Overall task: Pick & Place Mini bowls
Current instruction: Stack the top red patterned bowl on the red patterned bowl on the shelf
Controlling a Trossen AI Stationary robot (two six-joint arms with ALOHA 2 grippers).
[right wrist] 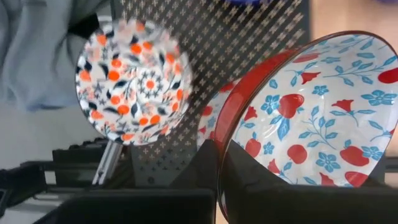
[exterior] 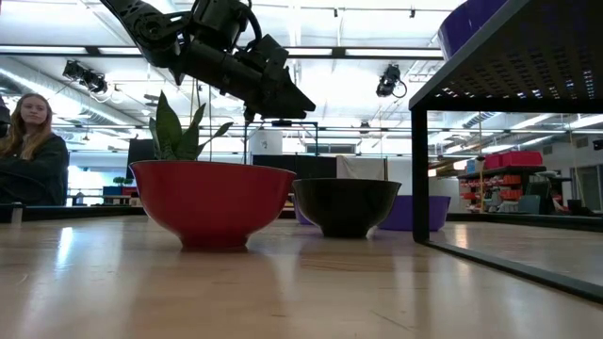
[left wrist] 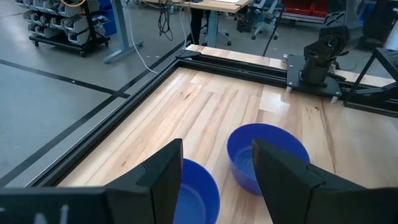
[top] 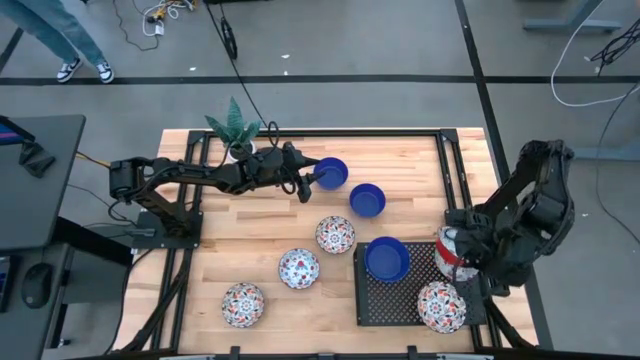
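My right gripper (top: 455, 255) is shut on a mini bowl (right wrist: 311, 118), red outside and white with red-and-blue flowers inside, above the black perforated rack (top: 395, 300). A blue bowl (top: 386, 258) and two patterned bowls (top: 441, 307) stand on the rack. On the table lie two blue bowls (top: 330, 172) (top: 367, 200) and three patterned ones (top: 335, 234) (top: 299, 268) (top: 243, 305). My left gripper (top: 312, 180) hangs open in the air over the far blue bowl (left wrist: 199, 196), touching nothing. My right gripper holds the red-and-white bowl by its rim (right wrist: 222, 146), which runs between the two fingers: one on the red outer wall, one on the flowered inside. The fingers point steeply down. The bowl is tilted on edge and lifted clear above the rack.
A potted plant (top: 235, 128) stands at the table's far left, behind my left arm. The rack is a raised shelf on legs (exterior: 419, 169) at the table's right. A person (exterior: 33, 141) sits beyond the table. Free wood lies between the patterned bowls and the near edge.
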